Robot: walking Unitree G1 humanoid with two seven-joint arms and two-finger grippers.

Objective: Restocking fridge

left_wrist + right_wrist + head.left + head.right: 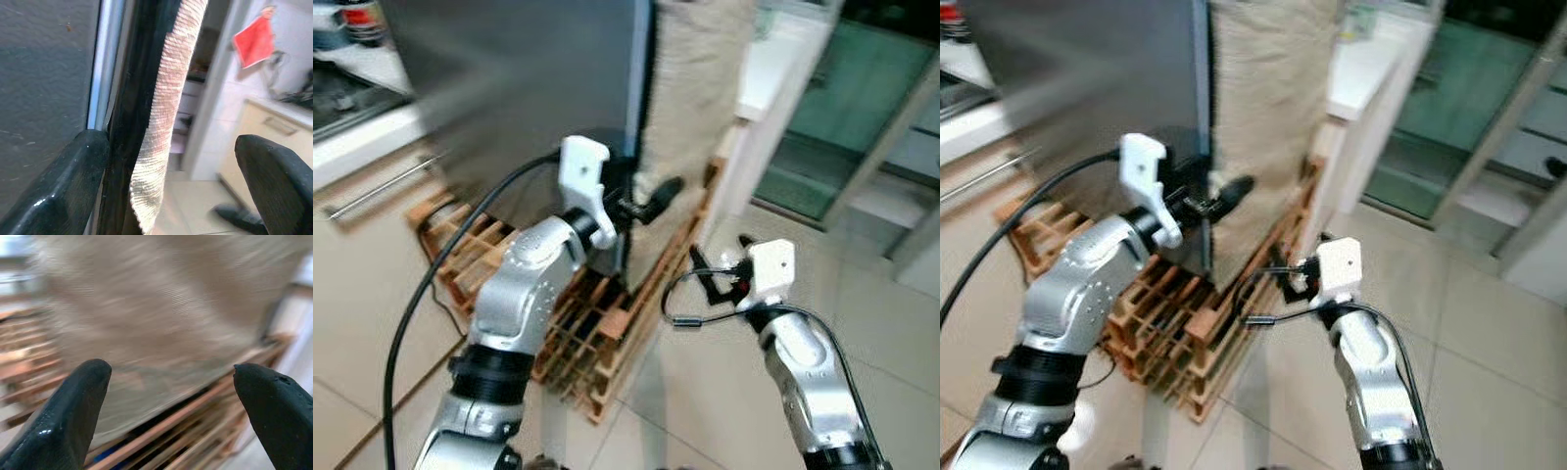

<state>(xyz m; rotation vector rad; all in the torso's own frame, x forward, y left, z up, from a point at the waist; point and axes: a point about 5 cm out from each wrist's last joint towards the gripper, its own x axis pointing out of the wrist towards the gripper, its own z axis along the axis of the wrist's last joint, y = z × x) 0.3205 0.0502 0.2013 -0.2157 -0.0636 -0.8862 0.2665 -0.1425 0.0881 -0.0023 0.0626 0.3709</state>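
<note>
The dark grey fridge [529, 88] stands on a wooden pallet [597, 343], and a beige woven cloth [690, 88] hangs down its right side. My left gripper [646, 201] is raised at the fridge's front right edge. It is open. In the left wrist view one finger [73, 181] lies against the grey door face, while the black door edge [129, 98] and the cloth [166, 98] run between the fingers. My right gripper [715, 264] hovers open and holding nothing, low to the right of the pallet, and faces the cloth [161, 308].
A pale cabinet with a metal bar handle [372, 191] stands at the left. A white counter [773, 69] and green glass doors [842, 108] are at the right. Beige floor tiles [705, 392] stretch in front. A black cable [421, 294] loops along my left arm.
</note>
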